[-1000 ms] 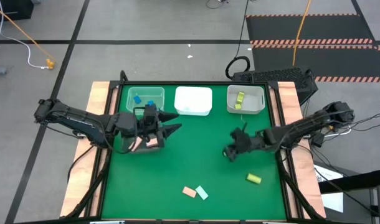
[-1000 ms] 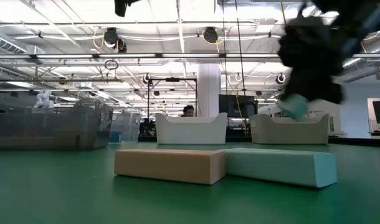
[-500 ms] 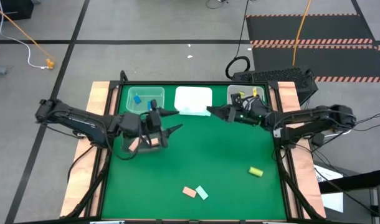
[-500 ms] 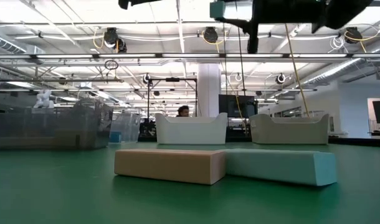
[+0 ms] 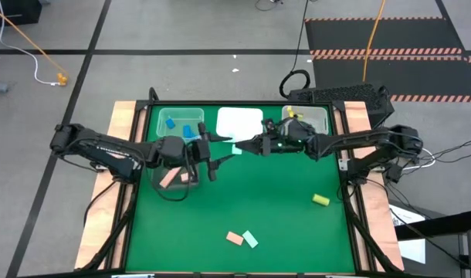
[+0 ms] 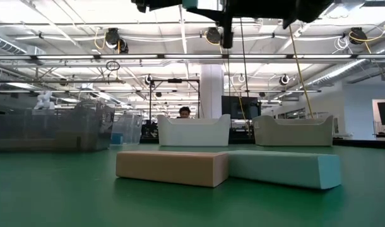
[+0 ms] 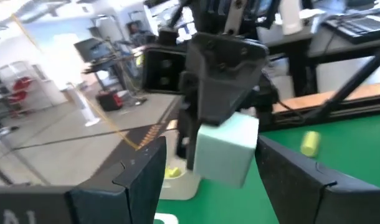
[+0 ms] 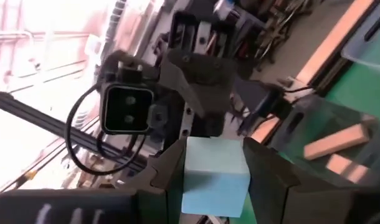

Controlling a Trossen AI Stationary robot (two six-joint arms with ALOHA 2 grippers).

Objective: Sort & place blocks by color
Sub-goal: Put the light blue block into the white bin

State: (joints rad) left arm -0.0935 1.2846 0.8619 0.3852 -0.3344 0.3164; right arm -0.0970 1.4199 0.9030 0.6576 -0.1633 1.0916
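The right gripper is clamped on a pale mint block, held in the air just in front of the white bin at the middle of the table's far edge, and facing the left gripper. The left gripper's fingers stand apart with nothing between them, pointing at that block, which hangs just beyond their tips. A salmon block and another mint block lie touching near the front edge, with a yellow-green block well to their right.
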